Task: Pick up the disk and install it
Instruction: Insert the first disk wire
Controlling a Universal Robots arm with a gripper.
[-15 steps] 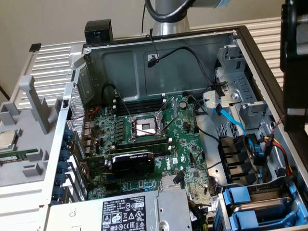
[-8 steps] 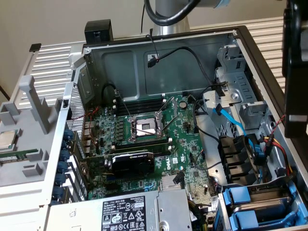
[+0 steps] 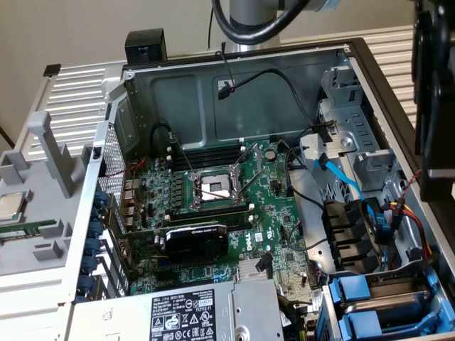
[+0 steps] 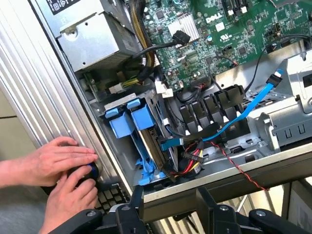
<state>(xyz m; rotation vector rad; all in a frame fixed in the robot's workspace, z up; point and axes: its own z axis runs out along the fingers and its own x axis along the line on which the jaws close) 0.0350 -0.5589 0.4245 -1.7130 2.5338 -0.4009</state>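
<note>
Two blue plastic frames [image 4: 131, 121] stand side by side in the drive bay at the case's corner, also seen at the exterior view's lower right as blue frames [image 3: 359, 302]. A flat drive edge [image 4: 158, 146] shows beside them. No label faces me, so I cannot tell which one is the disk. My gripper [image 4: 170, 204] hovers outside the case wall, apart from the bay. Its two black fingers [image 4: 137, 199] stand open with nothing between them. The arm's dark end [image 3: 435, 99] hangs at the exterior view's right edge.
A person's two hands [image 4: 63, 168] rest on a dark round object outside the case, beside the ribbed side panel [image 4: 44, 97]. Inside lie the motherboard [image 3: 213, 206], the grey power-supply box [image 3: 192, 312], blue SATA cable [image 4: 253, 105] and a red-yellow wire bundle [image 4: 192, 163].
</note>
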